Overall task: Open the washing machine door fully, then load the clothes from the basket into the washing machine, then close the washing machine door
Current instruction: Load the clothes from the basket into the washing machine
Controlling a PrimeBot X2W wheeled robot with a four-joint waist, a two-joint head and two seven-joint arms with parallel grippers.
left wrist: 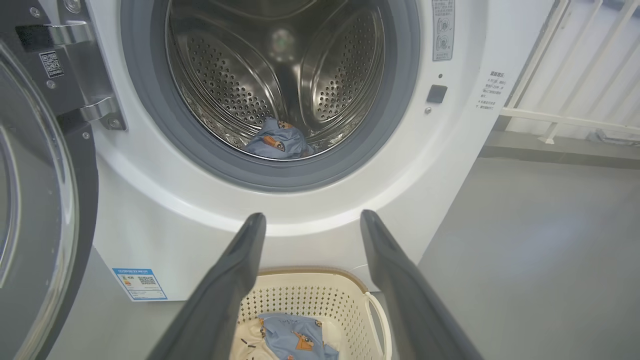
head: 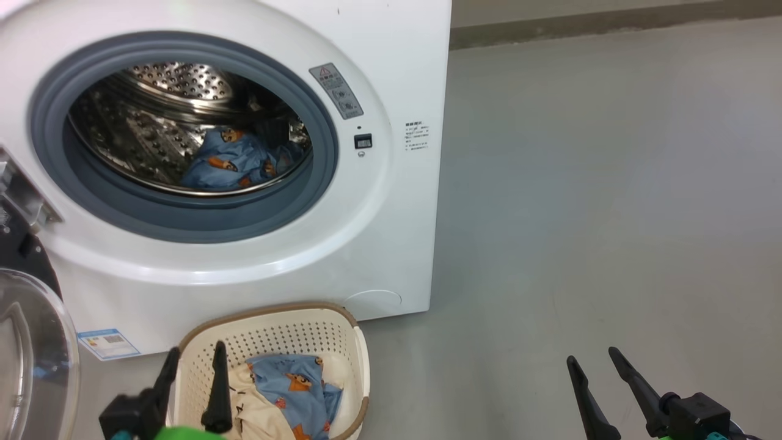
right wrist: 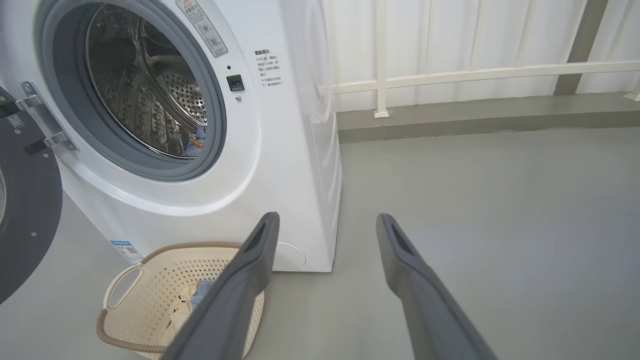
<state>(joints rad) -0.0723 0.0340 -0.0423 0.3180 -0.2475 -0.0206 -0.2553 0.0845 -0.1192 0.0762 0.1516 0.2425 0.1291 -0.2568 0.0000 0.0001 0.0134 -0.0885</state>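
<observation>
LOADING HALF DONE: The washing machine (head: pixel 397 183) has its washing machine door (head: pixel 30 342) hinged out at the machine's left, which leaves the mouth of the drum (head: pixel 153 122) free for loading. One light-blue garment (head: pixel 232 162) lies at the bottom of the drum. The basket (head: pixel 342 324) sits on the floor (head: pixel 580 214) just in front of the machine, below the drum mouth (a short lift, by the look of it). It holds the rest of the clothes (head: pixel 293 391): two can be counted, one blue printed piece over one cream piece, though more may lie hidden beneath. The left claw (head: pixel 197 348) hovers in front of the machine over the basket's rim, fingers spread and empty, apparently lined up for the next pick. The right claw (head: pixel 592 355), likewise spread and holding nothing, hangs over the floor well to the machine's right, seemingly kept out of the way. The count: one machine, one basket, two claws, three garments in sight.
</observation>
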